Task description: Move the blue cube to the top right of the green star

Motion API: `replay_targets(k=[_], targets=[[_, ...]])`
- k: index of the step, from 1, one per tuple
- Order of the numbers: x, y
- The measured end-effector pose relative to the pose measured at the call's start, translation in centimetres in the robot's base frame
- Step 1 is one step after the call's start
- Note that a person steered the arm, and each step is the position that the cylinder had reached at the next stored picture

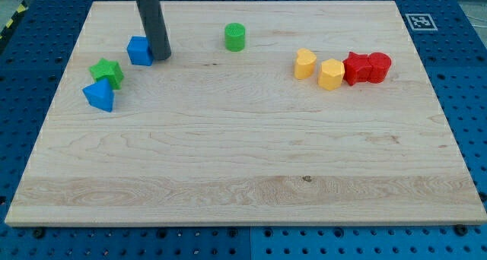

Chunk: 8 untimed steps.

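The blue cube [139, 51] lies near the board's top left. My tip [160, 56] rests right against the cube's right side, the dark rod rising out of the view's top. The green star [107, 71] lies just below and to the left of the cube, a small gap between them. A blue triangular block [100, 96] touches the star's lower left.
A green cylinder [235, 36] stands at top centre. At the right lie two yellow blocks [305, 64] [331, 74] and two touching red blocks [355, 68] [378, 66]. The wooden board [243, 161] sits on a blue perforated table, with a marker tag [419, 21] at the top right corner.
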State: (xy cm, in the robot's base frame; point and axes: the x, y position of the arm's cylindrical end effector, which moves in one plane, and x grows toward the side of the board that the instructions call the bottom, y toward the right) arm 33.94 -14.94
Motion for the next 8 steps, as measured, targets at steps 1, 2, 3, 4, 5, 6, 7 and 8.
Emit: replay_targets(k=[1,2,3,4,5,6,7,8], targets=[[-0.4,-0.6],[-2.0,-0.5],[-4.0,0.4],[-5.0,0.5],[-5.1,0.5],[-5.1,-0.4],[-5.1,-2.7],[-3.9,-3.0]])
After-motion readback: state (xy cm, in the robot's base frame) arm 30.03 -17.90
